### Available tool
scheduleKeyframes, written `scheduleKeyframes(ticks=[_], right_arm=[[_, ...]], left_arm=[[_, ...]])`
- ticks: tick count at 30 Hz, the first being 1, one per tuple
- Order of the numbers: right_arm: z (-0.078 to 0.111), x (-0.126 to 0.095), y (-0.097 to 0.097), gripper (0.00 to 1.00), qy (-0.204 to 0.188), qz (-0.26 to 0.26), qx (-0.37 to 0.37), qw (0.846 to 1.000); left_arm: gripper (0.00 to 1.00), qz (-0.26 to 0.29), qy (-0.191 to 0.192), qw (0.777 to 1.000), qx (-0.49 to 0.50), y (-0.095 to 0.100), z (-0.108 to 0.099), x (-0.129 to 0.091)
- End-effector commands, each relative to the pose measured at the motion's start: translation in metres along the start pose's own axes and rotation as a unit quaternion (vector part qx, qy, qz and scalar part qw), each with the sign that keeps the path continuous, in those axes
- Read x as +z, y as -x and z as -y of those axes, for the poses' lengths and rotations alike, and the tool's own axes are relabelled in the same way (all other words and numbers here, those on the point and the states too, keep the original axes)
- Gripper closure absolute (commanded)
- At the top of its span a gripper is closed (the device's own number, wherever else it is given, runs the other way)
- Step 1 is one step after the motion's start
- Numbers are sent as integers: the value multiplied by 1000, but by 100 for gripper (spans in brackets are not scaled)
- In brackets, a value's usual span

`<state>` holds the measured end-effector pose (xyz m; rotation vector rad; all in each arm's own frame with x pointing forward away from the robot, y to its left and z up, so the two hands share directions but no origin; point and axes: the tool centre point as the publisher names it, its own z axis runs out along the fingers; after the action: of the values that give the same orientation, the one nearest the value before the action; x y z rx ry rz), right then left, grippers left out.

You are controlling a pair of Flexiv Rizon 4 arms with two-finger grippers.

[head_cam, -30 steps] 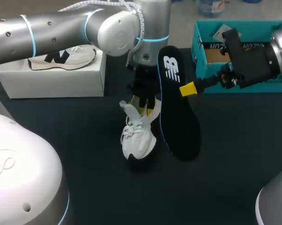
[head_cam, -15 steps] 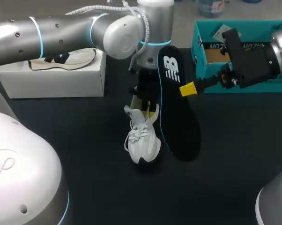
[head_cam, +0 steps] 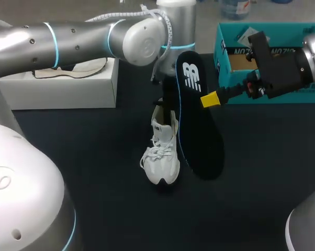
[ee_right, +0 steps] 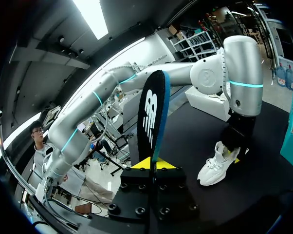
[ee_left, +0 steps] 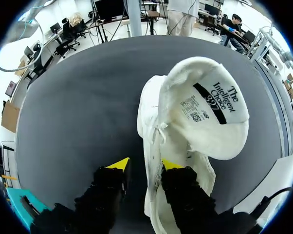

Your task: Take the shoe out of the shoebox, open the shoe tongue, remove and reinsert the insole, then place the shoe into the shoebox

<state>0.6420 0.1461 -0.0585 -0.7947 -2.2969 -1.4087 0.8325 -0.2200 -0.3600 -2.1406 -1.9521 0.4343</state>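
Note:
A white shoe (head_cam: 161, 157) stands on the dark table with its toe toward the front edge and its tongue (ee_left: 210, 107) folded up. My left gripper (head_cam: 165, 107) is at its heel, open. In the left wrist view one fingertip (ee_left: 172, 165) sits inside the shoe and the other stands just clear of the shoe's side wall (ee_left: 147, 146). My right gripper (head_cam: 210, 98) is shut on the edge of the black insole (head_cam: 199, 130), holding it upright just right of the shoe. The insole (ee_right: 151, 117) rises ahead of that gripper (ee_right: 154, 165). The teal shoebox (head_cam: 272, 57) lies open at the back right.
A white box (head_cam: 58, 86) with a second shoe (head_cam: 74, 65) on top stands at the back left, partly under my left arm. Bare dark tabletop (head_cam: 105, 172) spreads in front of and left of the white shoe.
My left gripper has carried the shoe to the right, close beside the insole, and its fingers have parted. The shoe now stands straighter. The right arm and insole have not moved.

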Motion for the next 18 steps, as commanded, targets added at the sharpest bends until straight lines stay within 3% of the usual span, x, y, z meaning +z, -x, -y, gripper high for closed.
scheduleKeyframes(ticks=[1, 7, 18], right_arm=[[-1, 2, 1, 100, -1, 0, 1, 1000], [-1, 2, 1, 100, -1, 0, 1, 1000], [-1, 2, 1, 100, -1, 0, 1, 1000]], left_arm=[[0, 63, 1, 998, -15, -15, 13, -22], [0, 135, -20, 989, -62, -10, 17, -54], [0, 282, -60, 956, -51, -3, 29, -100]])
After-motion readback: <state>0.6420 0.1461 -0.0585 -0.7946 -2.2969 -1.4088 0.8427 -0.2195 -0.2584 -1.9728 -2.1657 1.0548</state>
